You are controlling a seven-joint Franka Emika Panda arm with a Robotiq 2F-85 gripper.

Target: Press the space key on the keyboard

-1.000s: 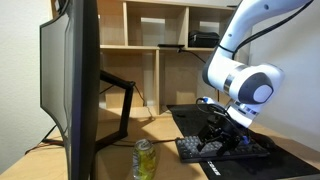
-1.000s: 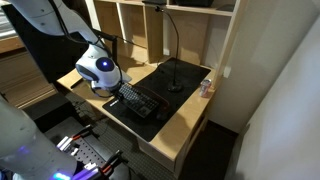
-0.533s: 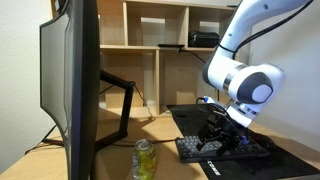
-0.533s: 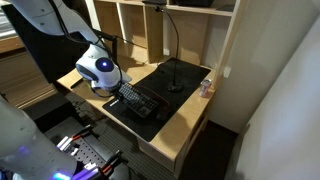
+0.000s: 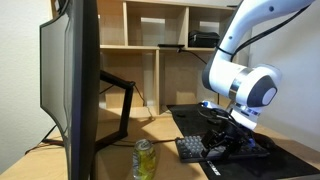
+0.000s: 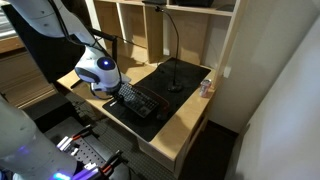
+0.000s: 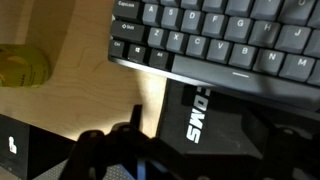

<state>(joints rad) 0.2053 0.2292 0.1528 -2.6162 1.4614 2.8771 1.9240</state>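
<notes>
The black keyboard (image 7: 225, 40) with dark grey keys lies across the top of the wrist view, its front edge on a black desk mat (image 7: 215, 125). It also shows in both exterior views (image 5: 232, 149) (image 6: 140, 102). My gripper (image 7: 195, 152) hangs low over the mat just in front of the keyboard's near row. Its dark fingers (image 7: 100, 150) show blurred at the bottom, apart, with nothing between them. In an exterior view the gripper (image 5: 222, 143) is right above the keyboard, and in an exterior view it (image 6: 112, 94) is at the keyboard's end.
A yellow-green drink can (image 7: 22, 66) (image 5: 145, 158) stands on the wooden desk beside the keyboard's end. A large monitor (image 5: 75, 85) on an arm stands close by. Wooden shelves (image 5: 160, 45) rise behind the desk. A lamp base (image 6: 176, 84) sits on the mat.
The arm's wrist has shifted slightly down and sideways over the keyboard. Nothing else has moved.
</notes>
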